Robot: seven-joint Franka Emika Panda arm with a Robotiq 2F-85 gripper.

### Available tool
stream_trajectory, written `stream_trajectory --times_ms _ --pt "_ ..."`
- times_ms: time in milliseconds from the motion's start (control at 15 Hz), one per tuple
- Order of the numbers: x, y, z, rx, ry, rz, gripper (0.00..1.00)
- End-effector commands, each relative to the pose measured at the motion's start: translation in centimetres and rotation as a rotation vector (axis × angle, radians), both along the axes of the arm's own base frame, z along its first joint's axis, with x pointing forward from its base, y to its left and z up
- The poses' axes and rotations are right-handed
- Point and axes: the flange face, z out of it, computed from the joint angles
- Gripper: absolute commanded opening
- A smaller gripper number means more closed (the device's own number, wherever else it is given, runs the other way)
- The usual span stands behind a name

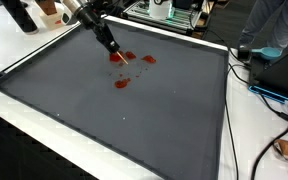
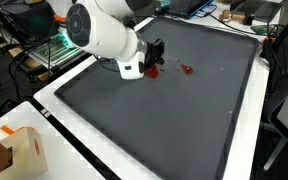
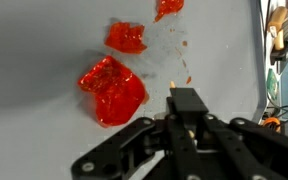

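Note:
Several glossy red blobs lie on a dark grey mat (image 1: 134,125) (image 2: 174,125). In the wrist view the largest blob (image 3: 112,88) sits just left of and beyond my gripper (image 3: 186,108), with a smaller blob (image 3: 126,38) and another (image 3: 168,7) farther off. In both exterior views the gripper (image 1: 112,47) (image 2: 154,55) hangs low over the mat beside the red blobs (image 1: 120,84) (image 2: 152,71). Its jaws are closed on a thin tan stick (image 3: 184,127), whose tip (image 3: 171,80) pokes out ahead of the fingers, close to the mat.
The mat lies on a white table (image 1: 44,140). A cardboard box (image 2: 19,150) stands near one corner. Cables (image 1: 269,95) and a seated person (image 1: 274,25) are beside the mat's far side. Lab equipment (image 1: 169,12) lines the back edge.

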Motion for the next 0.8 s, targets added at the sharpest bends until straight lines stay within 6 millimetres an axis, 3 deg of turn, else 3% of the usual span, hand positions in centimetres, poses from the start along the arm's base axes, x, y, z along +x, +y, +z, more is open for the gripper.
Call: stream_trajectory --times_ms 0,333,733 --pt "-0.3 -0.5 -1.1 0.049 -0.007 -0.008 0.03" --pt "-0.3 -0.3 -1.0 0.069 0.010 -0.013 0.03" --pt "0.0 0.0 0.9 0.075 0.016 -0.004 0.03"
